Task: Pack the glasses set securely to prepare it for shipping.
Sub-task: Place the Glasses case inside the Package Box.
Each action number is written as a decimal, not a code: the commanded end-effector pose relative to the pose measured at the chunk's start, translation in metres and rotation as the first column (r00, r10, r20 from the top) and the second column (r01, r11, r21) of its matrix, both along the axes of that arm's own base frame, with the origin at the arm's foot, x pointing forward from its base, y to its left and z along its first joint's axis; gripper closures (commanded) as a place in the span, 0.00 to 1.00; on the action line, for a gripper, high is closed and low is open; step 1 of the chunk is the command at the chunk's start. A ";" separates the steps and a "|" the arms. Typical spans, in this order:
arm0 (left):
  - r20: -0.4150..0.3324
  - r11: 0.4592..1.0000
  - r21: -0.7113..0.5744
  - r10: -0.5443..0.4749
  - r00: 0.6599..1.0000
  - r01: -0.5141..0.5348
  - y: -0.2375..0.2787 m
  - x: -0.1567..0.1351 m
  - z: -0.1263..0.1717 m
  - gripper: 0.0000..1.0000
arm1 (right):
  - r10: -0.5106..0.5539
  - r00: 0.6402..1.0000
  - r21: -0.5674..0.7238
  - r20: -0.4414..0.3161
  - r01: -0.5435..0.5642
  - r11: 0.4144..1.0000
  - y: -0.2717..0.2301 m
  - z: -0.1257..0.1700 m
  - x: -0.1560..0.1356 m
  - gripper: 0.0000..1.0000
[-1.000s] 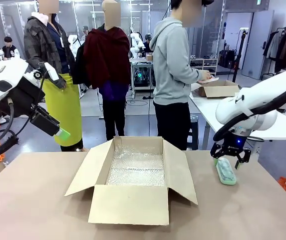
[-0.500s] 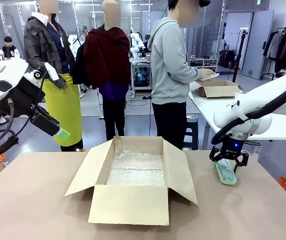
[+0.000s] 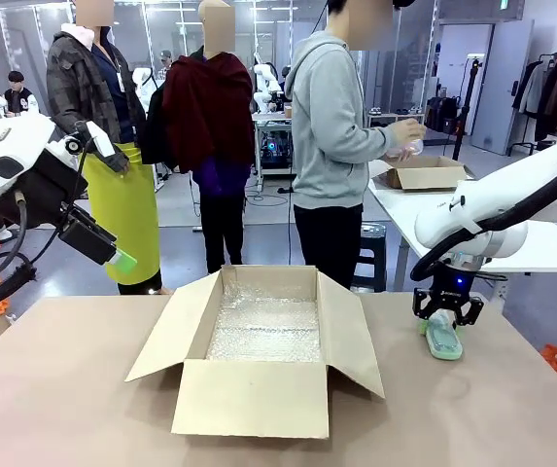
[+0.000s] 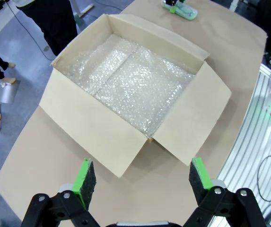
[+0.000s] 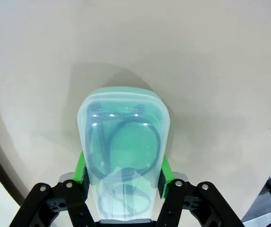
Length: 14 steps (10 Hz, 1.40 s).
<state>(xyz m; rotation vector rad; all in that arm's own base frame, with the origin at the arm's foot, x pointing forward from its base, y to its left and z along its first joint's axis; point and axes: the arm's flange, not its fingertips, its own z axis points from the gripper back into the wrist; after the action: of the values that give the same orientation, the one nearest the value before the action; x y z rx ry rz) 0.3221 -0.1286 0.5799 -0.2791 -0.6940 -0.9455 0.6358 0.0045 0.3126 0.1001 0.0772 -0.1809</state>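
Note:
The mint green glasses case (image 3: 444, 338) sits at the right side of the table, a dark spectacles outline showing through its lid (image 5: 123, 142). My right gripper (image 3: 442, 317) stands over the case's far end, its green pads (image 5: 81, 169) closing in on both long sides, not yet shut on it. The open cardboard box (image 3: 259, 394), lined with bubble wrap (image 4: 130, 75), stands at the table's middle. Raised off the table's left side, my left gripper (image 4: 141, 166) is open with nothing between its fingers, looking down at the box and the mint case (image 4: 183, 11). The pale pink case is out of view.
The box flaps (image 3: 166, 336) spread outward to left and right. A person (image 3: 331, 126) in a grey hoodie stands beyond the far edge, facing a second table with a small cardboard box (image 3: 424, 173). Bare tabletop (image 3: 64, 389) lies left of the box.
My right gripper has come down over the mint case and its fingers are drawing in on the case's sides. The left arm has not moved. The person has raised both hands.

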 end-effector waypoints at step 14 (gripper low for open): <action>0.011 1.000 -0.001 0.002 1.000 -0.002 0.000 0.001 0.002 0.00 | 0.178 0.983 -0.042 0.045 -0.176 0.983 0.045 0.123 -0.047 0.62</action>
<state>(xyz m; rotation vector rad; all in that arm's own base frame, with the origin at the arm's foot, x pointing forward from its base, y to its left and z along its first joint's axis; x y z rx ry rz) 0.3222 -0.1286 0.5800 -0.2788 -0.6940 -0.9455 0.5855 0.0480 0.4318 0.0605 0.0252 -0.0027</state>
